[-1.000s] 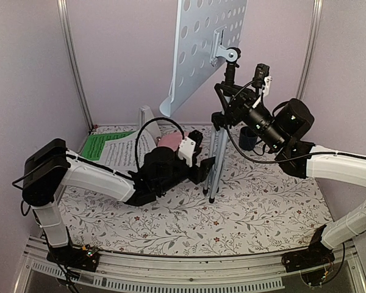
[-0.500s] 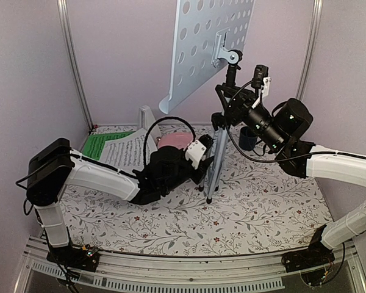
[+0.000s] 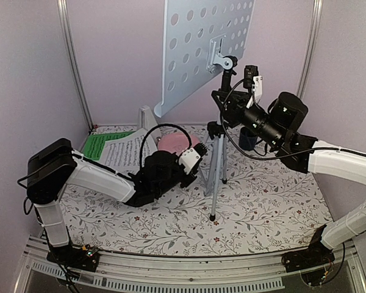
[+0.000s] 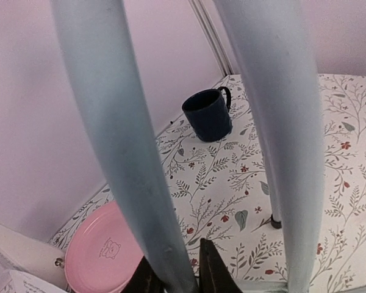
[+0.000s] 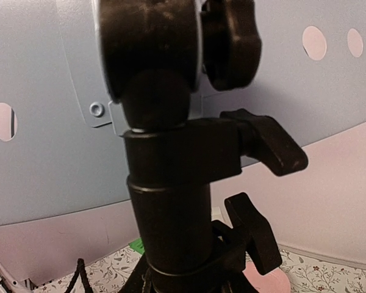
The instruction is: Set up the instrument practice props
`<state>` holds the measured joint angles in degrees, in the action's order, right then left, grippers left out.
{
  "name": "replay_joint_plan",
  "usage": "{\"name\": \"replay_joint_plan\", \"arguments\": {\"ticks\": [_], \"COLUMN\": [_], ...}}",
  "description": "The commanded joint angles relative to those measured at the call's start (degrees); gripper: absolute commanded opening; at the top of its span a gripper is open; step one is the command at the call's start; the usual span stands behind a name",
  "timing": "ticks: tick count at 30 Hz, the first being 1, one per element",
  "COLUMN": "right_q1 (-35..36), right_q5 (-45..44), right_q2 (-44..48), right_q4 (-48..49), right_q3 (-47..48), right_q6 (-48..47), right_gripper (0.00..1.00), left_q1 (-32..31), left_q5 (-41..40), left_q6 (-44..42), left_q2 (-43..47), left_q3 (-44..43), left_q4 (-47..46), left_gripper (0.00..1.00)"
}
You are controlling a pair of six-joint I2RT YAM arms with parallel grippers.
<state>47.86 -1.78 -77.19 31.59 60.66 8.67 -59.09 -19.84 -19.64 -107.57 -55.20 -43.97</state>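
Note:
The music stand has a pale blue-grey perforated desk [image 3: 201, 49] on a black post [image 3: 224, 91] and a silver tripod [image 3: 218, 162]. It stands nearly upright at mid-table. My right gripper [image 3: 227, 105] is shut on the black post [image 5: 171, 201] just under the desk [image 5: 49, 152]. My left gripper [image 3: 197, 170] is shut low on one tripod leg [image 4: 131, 159], with its fingertips [image 4: 211, 268] on either side of the leg. The white sheet [image 3: 125, 152] and the green sheet [image 3: 100, 145] lie flat at the back left. The white metronome [image 3: 146, 116] stands behind them.
A pink plate [image 3: 174, 141] lies behind my left gripper and also shows in the left wrist view [image 4: 104, 256]. A dark blue mug [image 3: 247, 139] stands at the back right of the tripod, seen in the left wrist view [image 4: 208, 115] too. Walls close in the back and sides.
The stand has swung from a lean to nearly upright. Its desk has moved slightly left, and the tripod legs have spread. My right gripper has kept its hold and moved with it, and my left gripper has closed on a tripod leg.

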Motion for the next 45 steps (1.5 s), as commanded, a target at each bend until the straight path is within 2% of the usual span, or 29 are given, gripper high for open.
{"name": "replay_joint_plan", "arguments": {"ticks": [1,10,20,33,39,45], "right_q1": [-0.68,-2.15,-3.73,-5.7,-6.36,-6.44], "right_q5": [1.48,1.24,1.14,3.88,6.07,8.96], "right_q2": [4.96,2.25,1.27,-1.17,-2.34,-4.28], "right_q4": [14.77,8.76,5.59,3.71,3.41,4.27], "right_q3": [10.79,18.74,22.23,27.05,27.84,25.01], "right_q6": [0.76,0.05,-0.58,-0.98,-1.66,-1.34], "right_gripper": [0.0,0.0,0.0,0.0,0.0,0.0], "left_q1": [0.17,4.72,7.48,8.9,9.39,8.05], "left_q5": [1.83,7.84,8.29,2.57,0.66,1.71], "left_q6": [-11.74,-15.6,-21.38,-26.81,-29.86,-27.18], "left_q2": [-0.22,0.08,-0.57,-4.27,-4.27,-4.56], "left_q3": [2.56,4.32,8.34,10.44,9.64,7.56], "left_q4": [3.58,4.12,5.57,5.3,8.73,9.92], "left_gripper": [0.04,0.04,0.02,0.01,0.01,0.02]}}
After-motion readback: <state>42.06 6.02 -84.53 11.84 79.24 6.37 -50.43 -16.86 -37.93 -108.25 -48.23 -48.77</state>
